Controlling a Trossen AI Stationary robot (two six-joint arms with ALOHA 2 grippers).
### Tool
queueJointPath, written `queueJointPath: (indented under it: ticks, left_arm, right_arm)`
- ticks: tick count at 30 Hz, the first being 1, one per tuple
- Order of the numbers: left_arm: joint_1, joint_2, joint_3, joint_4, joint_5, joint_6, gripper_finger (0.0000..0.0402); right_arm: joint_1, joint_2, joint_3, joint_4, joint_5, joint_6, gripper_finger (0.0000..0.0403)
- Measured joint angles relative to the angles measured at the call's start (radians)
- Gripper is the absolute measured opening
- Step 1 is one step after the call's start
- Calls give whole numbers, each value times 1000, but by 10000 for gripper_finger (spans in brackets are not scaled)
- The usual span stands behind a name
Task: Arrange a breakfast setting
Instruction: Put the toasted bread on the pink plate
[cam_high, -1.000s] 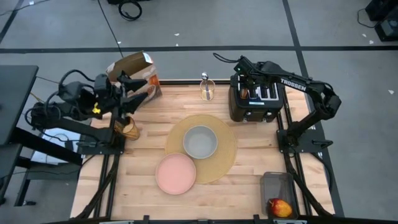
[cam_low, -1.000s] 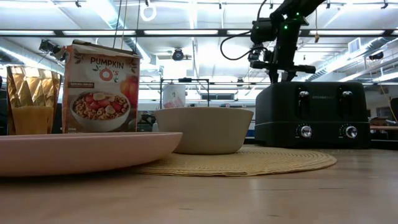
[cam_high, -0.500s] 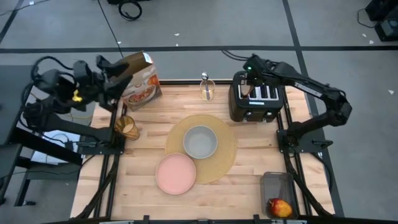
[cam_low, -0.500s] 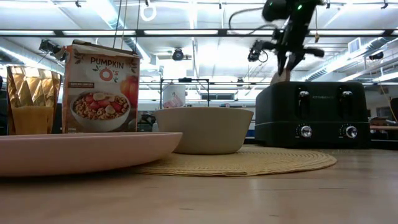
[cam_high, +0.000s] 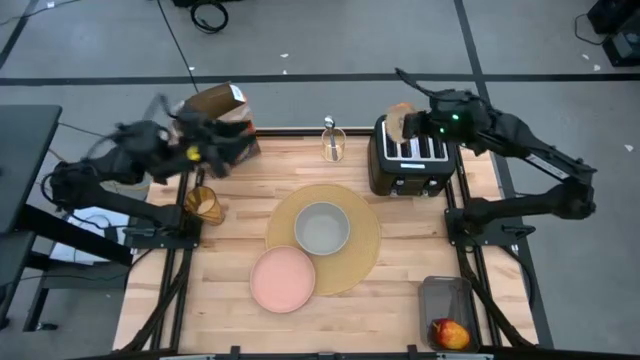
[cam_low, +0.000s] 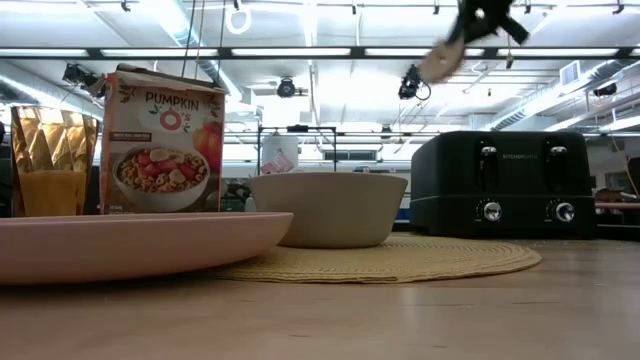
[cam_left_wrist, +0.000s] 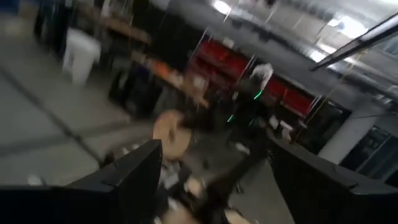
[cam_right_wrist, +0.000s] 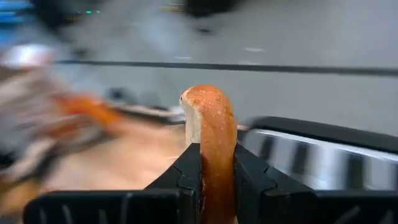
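Overhead, the right gripper (cam_right_wrist: 214, 177) pinches the bagel half (cam_right_wrist: 210, 134) above the black toaster (cam_high: 410, 160); the left gripper (cam_left_wrist: 214, 180) stands spread

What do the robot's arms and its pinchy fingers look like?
Both arms are dark, nearly black, built from long thin links with chunky joints, and black cables loop along them. The right arm shows a small green light near its wrist, and the left arm has a yellow patch. The right gripper has two flat black fingers with blocky, stepped bases.
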Motion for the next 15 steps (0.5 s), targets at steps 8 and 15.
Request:
queueJointPath:
  ticks: [8,15]
  left_arm:
    - [32,60,-272,502,101,-313,303]
    - [51,193,-400,936,173,-356,303]
  right_arm:
    - [219,-37,0,295,-249,-1,59]
    - [348,21,0,539,-250,65,58]
